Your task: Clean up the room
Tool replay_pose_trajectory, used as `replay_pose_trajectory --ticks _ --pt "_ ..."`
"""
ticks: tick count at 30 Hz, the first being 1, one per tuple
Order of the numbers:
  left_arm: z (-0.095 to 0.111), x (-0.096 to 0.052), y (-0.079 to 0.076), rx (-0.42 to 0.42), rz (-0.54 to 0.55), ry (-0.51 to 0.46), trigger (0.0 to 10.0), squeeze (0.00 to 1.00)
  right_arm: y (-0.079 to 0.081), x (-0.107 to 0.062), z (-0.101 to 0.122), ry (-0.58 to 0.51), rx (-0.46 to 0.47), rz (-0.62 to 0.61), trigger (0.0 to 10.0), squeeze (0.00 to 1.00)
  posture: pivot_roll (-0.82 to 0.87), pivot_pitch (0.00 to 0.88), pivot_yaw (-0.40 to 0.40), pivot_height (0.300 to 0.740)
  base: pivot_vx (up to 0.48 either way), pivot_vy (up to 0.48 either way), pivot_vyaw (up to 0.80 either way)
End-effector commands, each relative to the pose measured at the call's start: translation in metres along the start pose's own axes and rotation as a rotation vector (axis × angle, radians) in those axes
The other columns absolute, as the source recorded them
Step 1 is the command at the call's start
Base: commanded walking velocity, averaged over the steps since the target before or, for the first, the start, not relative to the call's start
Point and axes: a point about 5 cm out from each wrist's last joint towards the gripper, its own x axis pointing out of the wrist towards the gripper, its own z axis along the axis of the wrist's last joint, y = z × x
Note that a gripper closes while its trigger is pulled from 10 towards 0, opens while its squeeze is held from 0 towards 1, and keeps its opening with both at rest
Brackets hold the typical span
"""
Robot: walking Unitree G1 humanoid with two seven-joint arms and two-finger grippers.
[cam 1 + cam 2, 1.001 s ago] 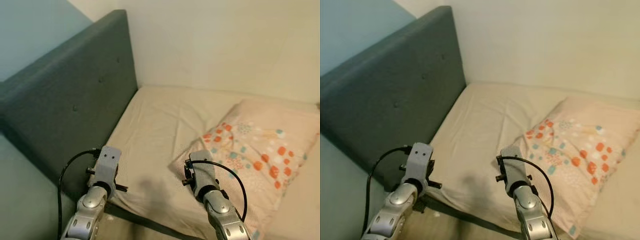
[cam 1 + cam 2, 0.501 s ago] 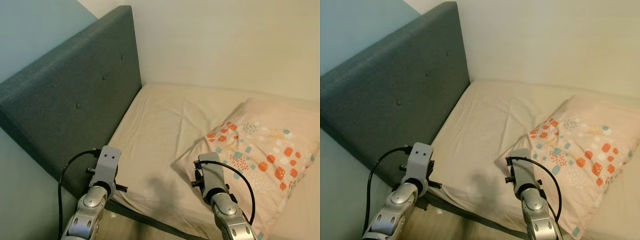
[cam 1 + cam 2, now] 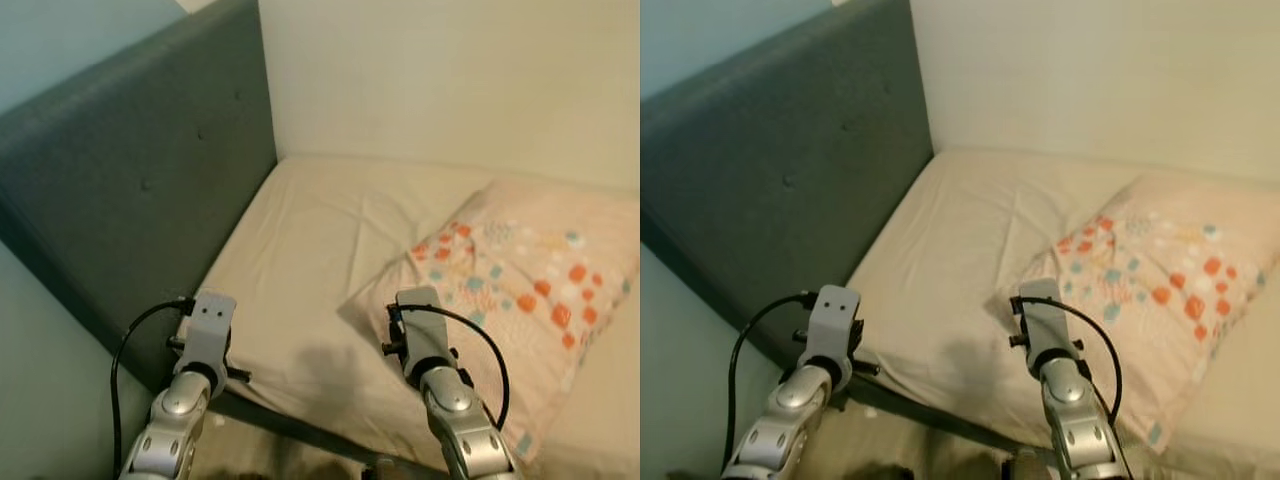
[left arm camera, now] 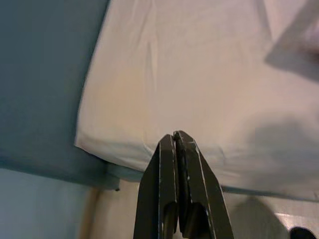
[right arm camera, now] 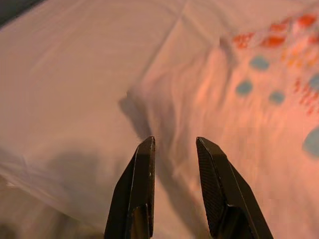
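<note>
The right pincer point(image 5: 174, 149), fingers apart, hovers over the pillow point(image 3: 520, 290) corner on the bed point(image 3: 310, 260); the left pincer point(image 4: 175, 142) is closed.

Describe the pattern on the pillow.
The pillow is pale pink with orange and teal spots, clearest in the left eye view.

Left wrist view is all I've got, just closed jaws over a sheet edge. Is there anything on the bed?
Observer: Yes, a patterned pillow lies on the mattress, toward the robot's right.
Operator: Where is the right gripper?
Observer: The right gripper hovers over the pillow's near corner, jaws open.
Operator: What is beside the bed on my side?
Observer: A grey-blue padded headboard stands along the mattress's left edge, reaching the wall corner.
</note>
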Motion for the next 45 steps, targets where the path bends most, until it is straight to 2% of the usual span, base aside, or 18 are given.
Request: replay_pose_trajectory --ticks 1,6,21,26,28,29,31,32,33,36,38,40,41,43,45 --pt "-0.005 -0.002 0.000 -0.007 0.003 0.019 10.0 0.00 -0.002 -0.002 -0.003 0.014 0.000 -0.011 10.0 0.00 -0.12 0.125 0.065 0.594 0.000 0.000 0.00" --pt "-0.004 -0.001 0.001 -0.007 0.000 0.014 10.0 0.00 -0.003 -0.001 0.000 0.010 -0.004 -0.016 10.0 0.00 -0.12 0.126 0.065 0.574 0.000 0.000 0.00" --pt "-0.007 -0.001 0.003 -0.003 -0.010 0.013 10.0 0.00 -0.003 -0.003 0.002 -0.005 -0.012 -0.016 10.0 0.00 -0.12 0.124 0.063 0.574 0.000 0.000 0.00" --pt "-0.010 -0.002 0.009 -0.009 0.003 0.015 10.0 0.00 0.000 0.003 0.018 -0.059 -0.098 0.019 10.0 0.00 -0.11 0.124 0.056 0.574 0.000 0.000 0.00" --pt "-0.010 -0.002 0.015 -0.027 0.025 0.014 10.0 0.00 0.002 0.013 0.036 -0.109 -0.155 0.056 10.0 0.00 -0.11 0.124 0.050 0.574 0.000 0.000 0.00" --pt "-0.010 -0.003 0.018 -0.041 0.039 0.013 10.0 0.00 0.002 0.022 0.047 -0.128 -0.193 0.070 10.0 0.03 -0.11 0.126 0.044 0.574 0.000 0.000 0.00" --pt "-0.009 -0.003 0.021 -0.049 0.048 0.011 10.0 0.00 0.001 0.028 0.054 -0.138 -0.216 0.076 10.0 0.03 -0.11 0.126 0.044 0.574 0.000 0.000 0.00" --pt "-0.009 -0.004 0.023 -0.066 0.059 0.011 10.0 0.00 0.000 0.036 0.062 -0.149 -0.245 0.084 10.0 1.00 -0.11 0.128 0.037 0.574 0.000 0.000 0.00" --pt "-0.009 -0.004 0.023 -0.066 0.059 0.011 10.0 0.00 0.000 0.036 0.062 -0.149 -0.245 0.084 10.0 1.00 -0.11 0.128 0.037 0.574 0.000 0.000 0.00" --pt "-0.010 -0.005 0.027 -0.095 0.077 0.009 10.0 0.00 -0.008 0.057 0.079 -0.144 -0.319 0.066 10.0 1.00 -0.10 0.133 0.022 0.574 0.000 0.000 0.00" --pt "-0.010 -0.005 0.027 -0.095 0.077 0.009 10.0 0.00 -0.008 0.057 0.079 -0.144 -0.319 0.066 10.0 1.00 -0.10 0.133 0.022 0.574 0.000 0.000 0.00" --pt "-0.009 -0.007 0.026 -0.127 0.071 -0.002 10.0 0.00 -0.021 0.072 0.083 -0.070 -0.420 0.016 10.0 1.00 -0.10 0.137 0.016 0.574 0.000 0.000 0.00" --pt "-0.009 -0.007 0.026 -0.127 0.071 -0.002 10.0 0.00 -0.021 0.072 0.083 -0.070 -0.420 0.016 10.0 1.00 -0.10 0.137 0.016 0.574 0.000 0.000 0.00" --pt "-0.008 -0.011 0.020 -0.155 0.053 -0.012 10.0 0.00 -0.039 0.085 0.085 0.062 -0.520 -0.041 10.0 1.00 -0.09 0.155 0.006 0.574 0.000 0.000 0.00" --pt "-0.008 -0.012 0.019 -0.156 0.051 -0.013 10.0 0.00 -0.040 0.086 0.086 0.075 -0.505 -0.038 10.0 1.00 -0.09 0.160 0.005 0.574 0.000 0.000 0.00"
